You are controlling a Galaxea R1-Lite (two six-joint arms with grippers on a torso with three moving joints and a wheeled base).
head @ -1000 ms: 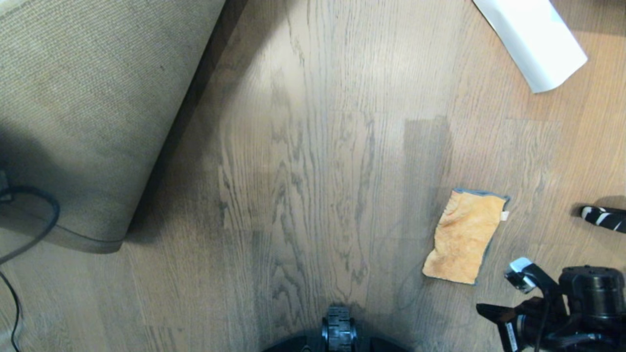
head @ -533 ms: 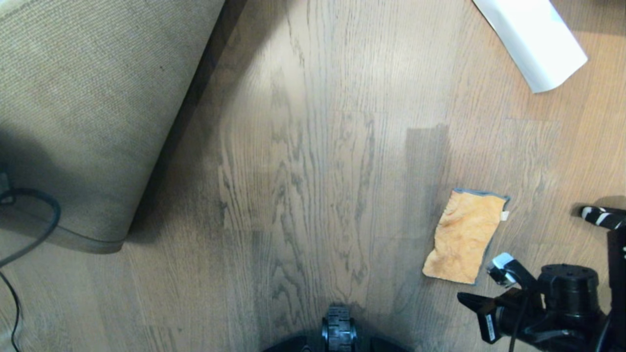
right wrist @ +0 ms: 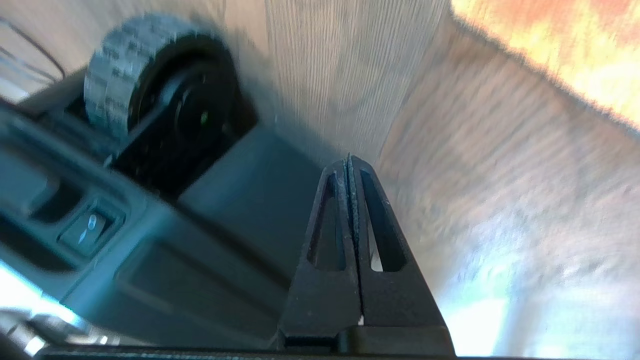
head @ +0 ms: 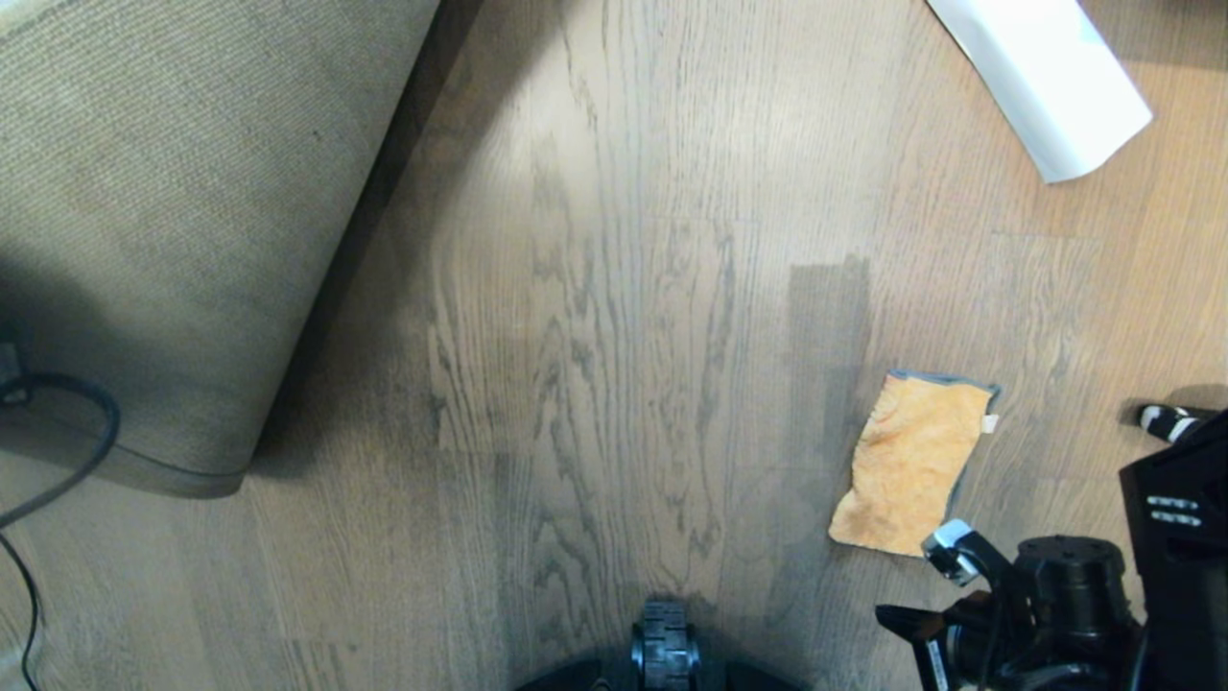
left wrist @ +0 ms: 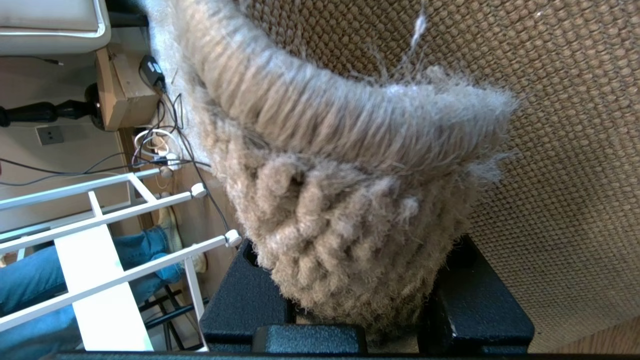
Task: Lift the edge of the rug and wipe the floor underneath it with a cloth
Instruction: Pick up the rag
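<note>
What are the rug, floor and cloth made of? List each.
Rug: fuzzy grey yarn pile, likely wool or synthetic, on a coarse tan woven backing.
Floor: wood-look planks, satin sheen, dark swirling grain; possibly laminate.
Cloth: fluffy orange microfibre, grey-blue stitched edging.

Soft daylight falls from the far side, leaving a pale sheen on the floor (head: pixel 614 173). The lifted rug (head: pixel 173 221) casts a dark shadow along its edge. The right wrist view is motion-blurred, the cloth (right wrist: pixel 565 45) overexposed; the left wrist view is sharp.
</note>
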